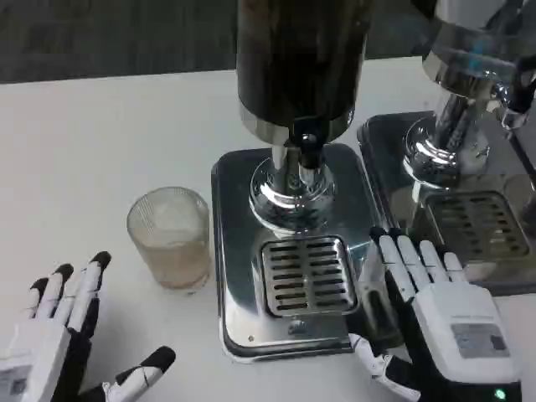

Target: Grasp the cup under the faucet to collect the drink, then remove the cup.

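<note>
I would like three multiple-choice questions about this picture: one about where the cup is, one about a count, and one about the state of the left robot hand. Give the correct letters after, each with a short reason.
1. Where does the cup stand?
A. on the drip grate
B. on the table, left of the dispenser base
C. in the right robot hand

2. How many drip grates show?
A. one
B. two
C. four

3. What is the state of the left robot hand?
A. open, holding nothing
B. holding the cup
C. pressing the faucet

Answers:
1 B: the cup stands on the white table beside the base, not under the faucet.
2 B: one grate lies under the near dispenser, another under the right one.
3 A: its fingers are spread apart, away from the cup.
</note>
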Motion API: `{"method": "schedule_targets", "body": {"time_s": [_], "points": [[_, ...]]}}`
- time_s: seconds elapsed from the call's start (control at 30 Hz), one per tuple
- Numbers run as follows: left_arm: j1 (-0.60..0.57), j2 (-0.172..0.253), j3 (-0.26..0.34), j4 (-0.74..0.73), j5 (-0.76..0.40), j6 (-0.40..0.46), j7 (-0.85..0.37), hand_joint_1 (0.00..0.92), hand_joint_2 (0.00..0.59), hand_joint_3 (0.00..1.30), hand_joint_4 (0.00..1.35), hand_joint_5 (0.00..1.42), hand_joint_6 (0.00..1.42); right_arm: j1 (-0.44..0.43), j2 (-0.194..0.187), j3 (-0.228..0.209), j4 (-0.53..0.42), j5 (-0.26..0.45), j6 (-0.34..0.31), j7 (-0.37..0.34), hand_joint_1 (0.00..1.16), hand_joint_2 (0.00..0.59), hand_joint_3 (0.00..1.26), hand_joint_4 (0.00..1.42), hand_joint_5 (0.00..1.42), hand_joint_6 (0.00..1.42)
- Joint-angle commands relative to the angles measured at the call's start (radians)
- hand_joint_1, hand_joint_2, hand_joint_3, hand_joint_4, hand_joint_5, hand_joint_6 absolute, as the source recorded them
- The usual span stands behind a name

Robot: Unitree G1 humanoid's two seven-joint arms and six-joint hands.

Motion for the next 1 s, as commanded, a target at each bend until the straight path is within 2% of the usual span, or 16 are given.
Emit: {"method": "schedule_targets", "body": {"time_s": [0.03, 0.4, 0.63, 0.83, 0.9, 1.0], "points": [[-0.002, -0.004, -0.007, -0.003, 0.002, -0.001, 0.005, 0.000, 0.157, 0.00, 0.00, 0.00, 0.00, -0.004, -0.009, -0.004, 0.009, 0.015, -0.010, -0.008, 0.33, 0.434, 0.00, 0.00, 0.00, 0.00], [-0.008, -0.004, -0.009, -0.003, 0.002, -0.005, 0.011, 0.000, 0.157, 0.00, 0.00, 0.00, 0.00, -0.004, -0.012, -0.003, 0.007, 0.021, -0.009, -0.009, 0.32, 0.435, 0.00, 0.00, 0.00, 0.00], [-0.025, -0.019, 0.022, -0.014, -0.037, -0.018, 0.023, 0.000, 0.154, 0.00, 0.00, 0.00, 0.00, -0.010, -0.017, -0.002, -0.007, 0.007, 0.005, 0.009, 0.33, 0.434, 0.00, 0.00, 0.00, 0.00], [-0.095, -0.016, 0.068, 0.039, -0.095, -0.040, 0.032, 0.000, 0.097, 0.00, 0.00, 0.00, 0.00, 0.000, -0.004, -0.002, -0.018, -0.004, 0.027, 0.002, 0.33, 0.433, 0.00, 0.00, 0.00, 0.00], [-0.119, -0.015, 0.076, 0.070, -0.117, -0.057, 0.030, 0.000, 0.061, 0.00, 0.00, 0.00, 0.00, 0.000, 0.001, 0.001, -0.017, -0.008, 0.033, -0.001, 0.33, 0.433, 0.00, 0.00, 0.00, 0.00], [-0.180, -0.023, 0.090, 0.180, -0.178, -0.155, 0.070, 0.000, 0.008, 0.00, 0.00, 0.00, 0.00, -0.001, 0.011, 0.007, -0.015, -0.015, 0.041, -0.007, 0.33, 0.433, 0.00, 0.00, 0.00, 0.00]]}}
